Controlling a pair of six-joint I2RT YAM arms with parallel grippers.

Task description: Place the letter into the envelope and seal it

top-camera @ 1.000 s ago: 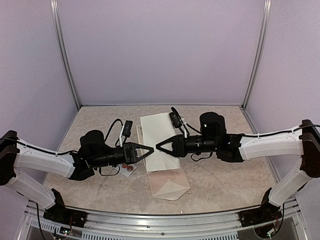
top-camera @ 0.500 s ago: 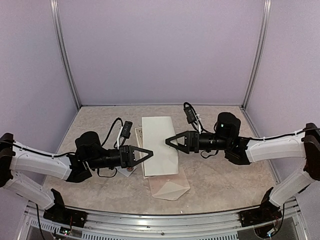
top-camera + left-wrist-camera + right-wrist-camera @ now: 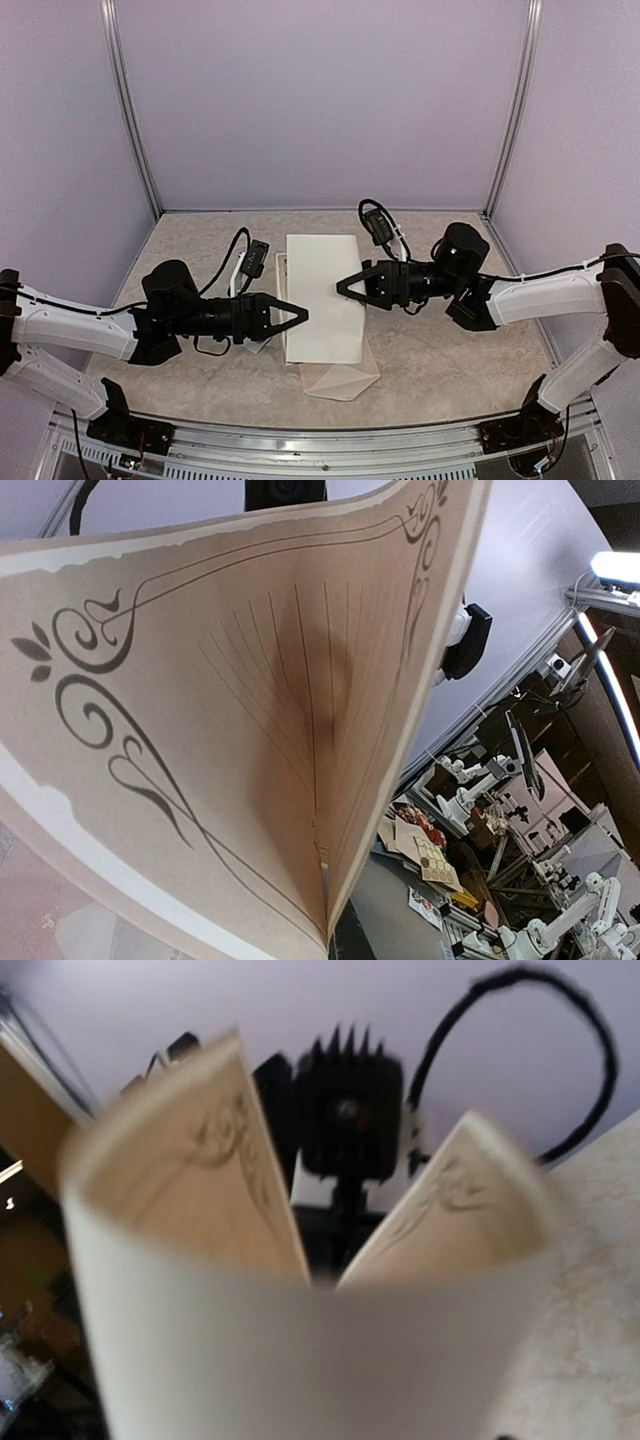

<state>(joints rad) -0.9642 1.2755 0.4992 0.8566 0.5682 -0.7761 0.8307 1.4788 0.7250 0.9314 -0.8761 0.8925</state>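
Letter (image 3: 322, 300) paper hangs off the table (image 3: 450, 360) between the two arms, its plain white back turned up toward the overhead camera. It is bent lengthwise into a loose fold rather than lying flat.

The left gripper (image 3: 303, 316) is pressed together on the sheet's left edge. In the left wrist view the two halves of the sheet run together into a narrow wedge at the fingers and open out away from them. That view shows the printed face: a dark scrolling ornament with leaf shapes at the corners, a thin border line, and fine ruled lines fanning toward the crease. This ornament and ruling are the only print that can be made out.

The right gripper (image 3: 342, 285) points at the sheet from the right, its tips over the right half of the white back. Its fingers are spread; whether they are touching the paper I cannot tell — the right wrist view is blurred and filled by the curled sheet, with both bordered flaps rising on either side.

The envelope (image 3: 340, 380) lies flat on the table just below the sheet and partly under its near edge, pale pink, with its diagonal seams showing.
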